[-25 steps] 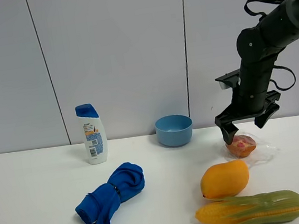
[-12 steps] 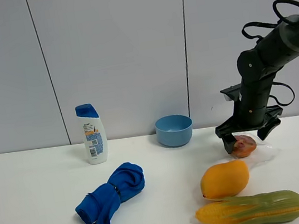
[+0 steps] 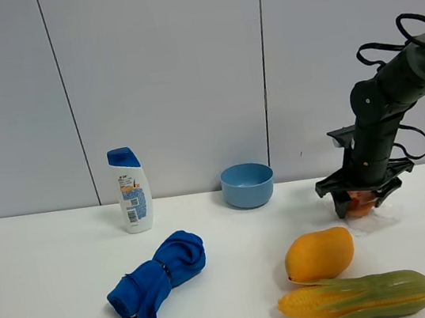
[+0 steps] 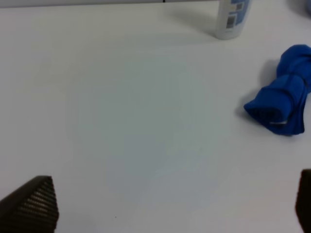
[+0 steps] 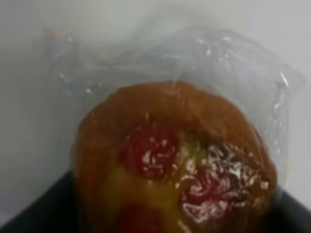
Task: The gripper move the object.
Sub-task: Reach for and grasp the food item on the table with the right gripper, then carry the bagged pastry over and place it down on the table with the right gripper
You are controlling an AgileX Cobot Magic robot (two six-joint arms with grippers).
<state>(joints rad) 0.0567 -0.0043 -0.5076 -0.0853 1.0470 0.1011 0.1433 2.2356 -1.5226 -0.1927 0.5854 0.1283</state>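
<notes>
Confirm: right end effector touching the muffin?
Yes. High view: right end effector straddles the muffin; wrist view: muffin fills the frame, finger edges blurred, but pressed against its sides.

Exterior view: muffin [image 3: 359, 199] mostly hidden between the right hand's [image 3: 360, 204] fingers; I see only an orange sliver. They press it. Right arm cut off at the frame edge. Right wrist view: muffin [image 5: 175, 170] blurred, lower part cut off; fingers [image 5: 29, 216] just dark corners. Left wrist view: left hand [image 4: 170, 204] shows fingertips only; bottle [image 4: 232, 18] top cut off.
</notes>
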